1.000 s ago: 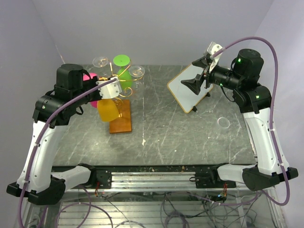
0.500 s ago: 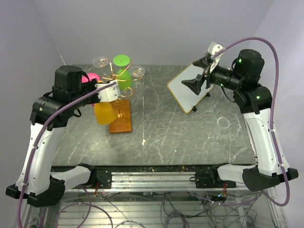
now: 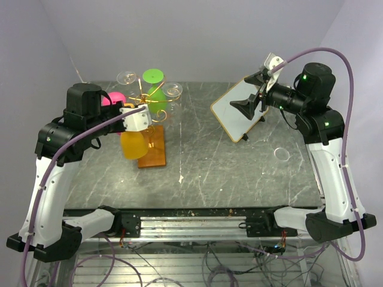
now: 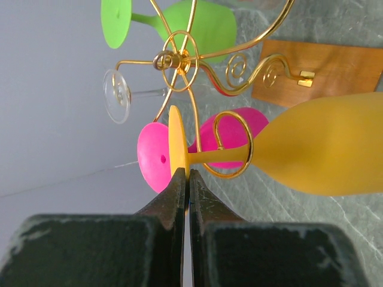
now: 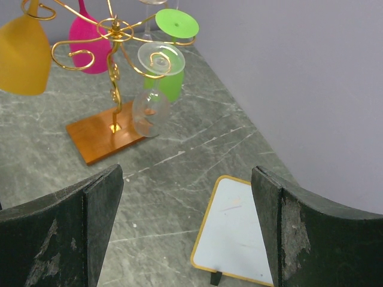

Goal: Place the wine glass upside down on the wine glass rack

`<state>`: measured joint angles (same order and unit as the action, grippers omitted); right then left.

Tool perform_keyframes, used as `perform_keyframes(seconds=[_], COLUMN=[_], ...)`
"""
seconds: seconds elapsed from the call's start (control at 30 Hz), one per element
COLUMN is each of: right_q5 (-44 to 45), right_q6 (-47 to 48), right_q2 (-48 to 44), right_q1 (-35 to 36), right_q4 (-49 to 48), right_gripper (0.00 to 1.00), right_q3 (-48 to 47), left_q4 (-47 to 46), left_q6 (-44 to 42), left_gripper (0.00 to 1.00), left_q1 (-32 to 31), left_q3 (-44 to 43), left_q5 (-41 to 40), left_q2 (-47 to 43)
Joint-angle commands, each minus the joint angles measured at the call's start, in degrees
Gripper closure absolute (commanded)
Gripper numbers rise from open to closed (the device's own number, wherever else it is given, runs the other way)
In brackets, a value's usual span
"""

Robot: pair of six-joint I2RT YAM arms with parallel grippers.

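Wine glass [image 4: 323, 143] light, smooth, brittle-looking, we judge; left fingers [image 4: 170, 200] clamped on thin foot rim, stem inside rack [image 4: 163, 60] hook, so we'd hold gently. Right fingers [image 5: 99, 206] apart.

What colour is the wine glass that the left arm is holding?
The glass is orange-yellow, clearest in the left wrist view.

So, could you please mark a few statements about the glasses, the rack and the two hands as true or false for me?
1. The left hand is shut on the foot of the yellow wine glass. True.
2. The right hand holds a glass. False: it is open and empty.
3. The green glass hangs upside down on the rack. True.
4. The white board stands right beside the rack. False: it is across the table, near the right hand.
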<state>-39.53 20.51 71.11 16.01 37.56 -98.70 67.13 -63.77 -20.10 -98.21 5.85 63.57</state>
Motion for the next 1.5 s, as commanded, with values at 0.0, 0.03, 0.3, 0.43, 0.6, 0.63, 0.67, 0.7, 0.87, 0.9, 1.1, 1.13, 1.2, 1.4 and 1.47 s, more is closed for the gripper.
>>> perform_keyframes(seconds=[0.0,0.03,0.3,0.43,0.6,0.63,0.67,0.7,0.87,0.9,1.1,1.13,1.2,1.4,1.47], right_q5=[-0.73,-0.85,-1.12,-1.12,-1.1,-1.15,-1.11,-1.16,-1.22,-1.19,-1.25,-1.25,-1.26,-1.29,-0.92], right_q6=[-0.29,-0.35,-0.39,-0.28,-0.14,-0.09,-0.1,-0.12,-0.12,-0.04,-0.02,-0.03,-0.02,0.12,0.51], right_q2=[-0.9,-0.89,-0.87,-1.05,-1.19,-1.15,-1.15,-1.15,-1.37,-1.52,-1.99,-2.01,-2.11,-2.35,-2.49], right_q1=[-0.52,-0.62,-0.8,-0.88,-0.89,-0.91,-0.93,-0.91,-1.02,-1.06,-1.36,-1.46,-1.5,-1.74,-1.84], right_q4=[-0.99,-1.0,-0.89,-0.91,-0.9,-0.9,-0.91,-0.92,-1.06,-1.07,-1.09,-1.09,-1.08,-1.08,-0.79], right_gripper=[0.12,0.12,0.12,0.12,0.12,0.12,0.12,0.12,0.12,0.12,0.11,0.11,0.11,0.11,0.11], right_q3=[0.26,0.26,-0.01,0.22,0.48,0.49,0.56,0.6,1.06,1.17,1.43,1.48,1.42,1.7,1.92], left_q4=[-0.26,-0.46,-2.41,-2.63,-2.69,-2.71,-2.71,-2.71,-2.36,-2.36,-1.97,-1.93,-1.77,-1.1,-0.63], left_q6=[0.89,1.11,1.28,1.07,1.18,1.15,1.19,1.27,1.22,1.19,1.01,0.98,1.04,1.14,1.05], left_gripper=[0.93,0.93,0.93,0.93,0.92,0.91,0.91,0.9,0.87,0.86,0.81,0.81,0.8,0.74,0.7], left_q1=[-0.56,-0.56,-0.64,-0.73,-0.73,-0.73,-0.73,-0.73,-0.73,-0.73,-0.73,-0.73,-0.78,-0.73,-0.71], left_q3=[-1.66,-1.44,1.08,2.0,2.94,3.13,3.26,3.35,4.09,4.38,5.3,5.31,5.31,5.53,5.41], left_q5=[4.36,4.96,5.72,5.58,5.97,6.06,6.17,6.26,6.75,6.67,6.52,6.61,6.85,7.58,7.89], left_q2=[-0.5,-0.54,0.01,0.23,0.04,-0.03,-0.05,-0.11,-0.49,-0.54,-0.77,-0.81,-0.9,-1.23,-1.26])
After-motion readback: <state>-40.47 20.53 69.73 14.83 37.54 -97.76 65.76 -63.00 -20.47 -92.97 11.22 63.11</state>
